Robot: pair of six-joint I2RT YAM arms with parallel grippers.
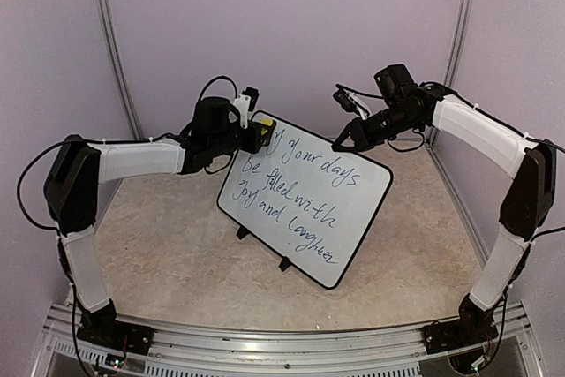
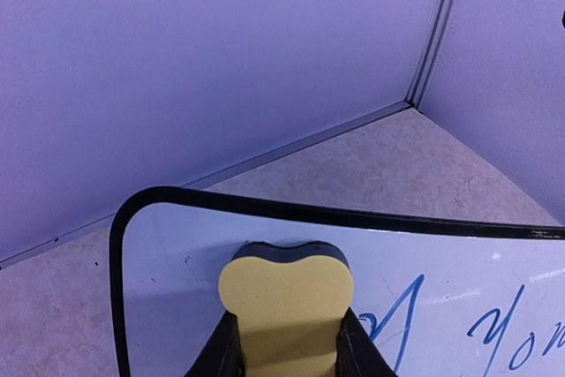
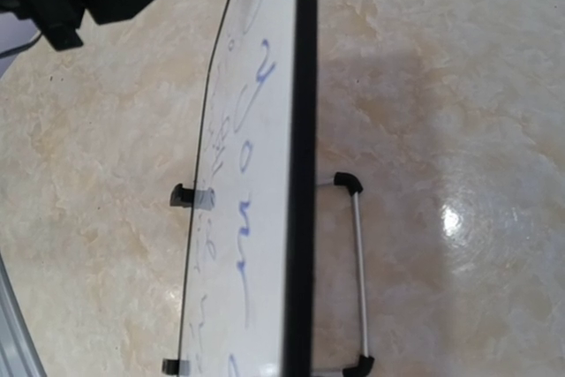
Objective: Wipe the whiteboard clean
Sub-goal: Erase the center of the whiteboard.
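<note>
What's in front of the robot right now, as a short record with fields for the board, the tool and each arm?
board: whiteboard standing on small black feet on the beige table
writing: blue cursive lines over most of the face
tool: yellow eraser with dark backing, at the board's upper corner nearest the left arm
left arm: left gripper shut on the eraser
right arm: right gripper shut, by the board's top edge; contact unclear
</note>
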